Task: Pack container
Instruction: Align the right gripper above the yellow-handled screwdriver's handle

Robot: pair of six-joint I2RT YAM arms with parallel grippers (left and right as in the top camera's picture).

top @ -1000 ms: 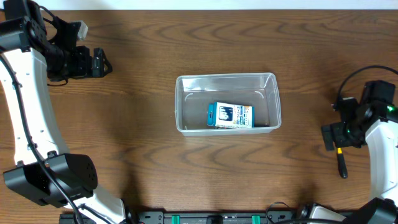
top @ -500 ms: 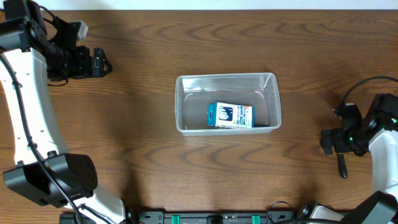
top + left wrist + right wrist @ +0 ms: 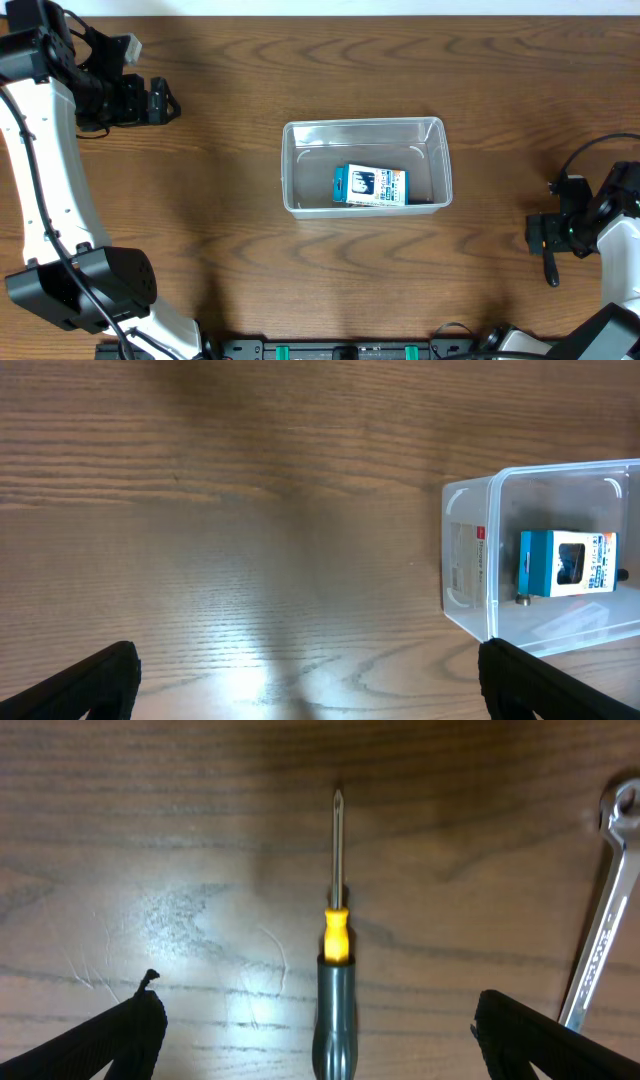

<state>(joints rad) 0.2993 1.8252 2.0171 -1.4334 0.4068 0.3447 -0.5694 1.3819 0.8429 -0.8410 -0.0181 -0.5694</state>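
Note:
The clear plastic container (image 3: 363,124) stands at the table's middle, with a small blue-and-white box (image 3: 371,186) lying inside. It also shows in the left wrist view (image 3: 470,560), with the box (image 3: 565,563) in it. My left gripper (image 3: 160,100) is open and empty at the far left, well away from the container, and is also seen in its wrist view (image 3: 310,685). My right gripper (image 3: 541,238) is open at the right edge, over a screwdriver (image 3: 550,270). In the right wrist view the gripper (image 3: 322,1045) straddles the screwdriver's grey handle (image 3: 336,1010) without touching it.
The screwdriver has a yellow collar and a thin metal shaft pointing away from the gripper. A silver wrench (image 3: 603,935) lies on the wood just right of the screwdriver. The table is brown wood grain; a cable loops above the right arm.
My right gripper has moved toward the table's front edge and now sits over the screwdriver. The left arm, the container and the box have not moved.

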